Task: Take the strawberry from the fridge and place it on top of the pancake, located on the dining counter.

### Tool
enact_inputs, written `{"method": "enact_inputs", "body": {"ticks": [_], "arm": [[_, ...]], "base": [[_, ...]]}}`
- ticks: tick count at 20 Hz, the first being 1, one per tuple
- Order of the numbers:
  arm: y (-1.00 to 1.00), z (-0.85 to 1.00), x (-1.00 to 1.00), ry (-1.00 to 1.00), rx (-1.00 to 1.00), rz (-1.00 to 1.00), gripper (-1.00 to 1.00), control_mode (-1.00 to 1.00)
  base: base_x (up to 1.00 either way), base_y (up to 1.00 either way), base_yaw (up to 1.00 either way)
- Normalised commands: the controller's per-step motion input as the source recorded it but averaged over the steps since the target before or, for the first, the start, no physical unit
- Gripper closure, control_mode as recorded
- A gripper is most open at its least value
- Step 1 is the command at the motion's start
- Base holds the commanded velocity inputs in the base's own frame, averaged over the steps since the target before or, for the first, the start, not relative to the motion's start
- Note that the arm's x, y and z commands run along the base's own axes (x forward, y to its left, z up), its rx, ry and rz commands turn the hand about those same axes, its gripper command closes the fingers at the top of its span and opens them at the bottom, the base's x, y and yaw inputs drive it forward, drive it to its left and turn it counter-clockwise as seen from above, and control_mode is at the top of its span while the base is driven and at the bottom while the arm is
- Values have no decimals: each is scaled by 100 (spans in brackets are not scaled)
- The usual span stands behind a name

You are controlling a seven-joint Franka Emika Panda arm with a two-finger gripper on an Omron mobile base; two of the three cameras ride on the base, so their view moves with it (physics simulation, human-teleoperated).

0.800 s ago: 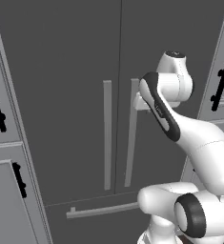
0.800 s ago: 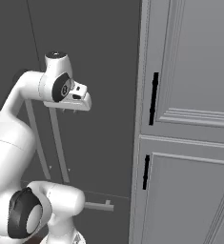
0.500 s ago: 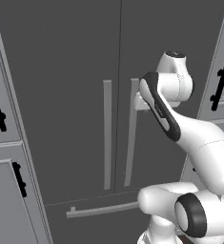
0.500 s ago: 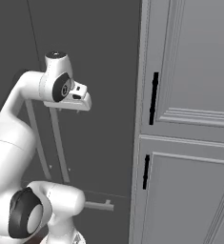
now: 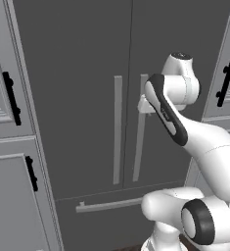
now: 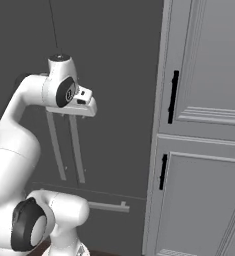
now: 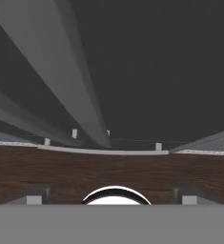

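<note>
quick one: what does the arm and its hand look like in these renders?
Glossy white rounded arm with dark grey joint bands and round caps, one black strip along the forearm link. The hand is a white boxy block with small dark details. No cables visible, small light markings on the black strip.

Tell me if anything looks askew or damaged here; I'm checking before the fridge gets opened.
Nothing stands out. The fridge doors are shut, with both vertical handles straight, and the drawer handle level. The pincer sits by the right handle.

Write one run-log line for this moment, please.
phase: back away from fridge | fridge: doors closed | end effector: open, at right door handle
</note>
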Motion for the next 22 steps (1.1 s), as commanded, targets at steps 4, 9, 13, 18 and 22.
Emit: {"method": "enact_inputs", "body": {"ticks": [4, 9, 13, 18, 22], "arm": [[0, 0, 0, 0, 0, 0, -100, 100], [0, 0, 0, 0, 0, 0, -100, 100], [0, 0, 0, 0, 0, 0, -100, 100], [0, 0, 0, 0, 0, 0, -100, 100], [0, 0, 0, 0, 0, 0, -100, 100]], "base": [[-1, 53, 0], [-13, 20, 0], [-45, 0, -2], [-52, 3, 0], [-54, 0, 0]]}}
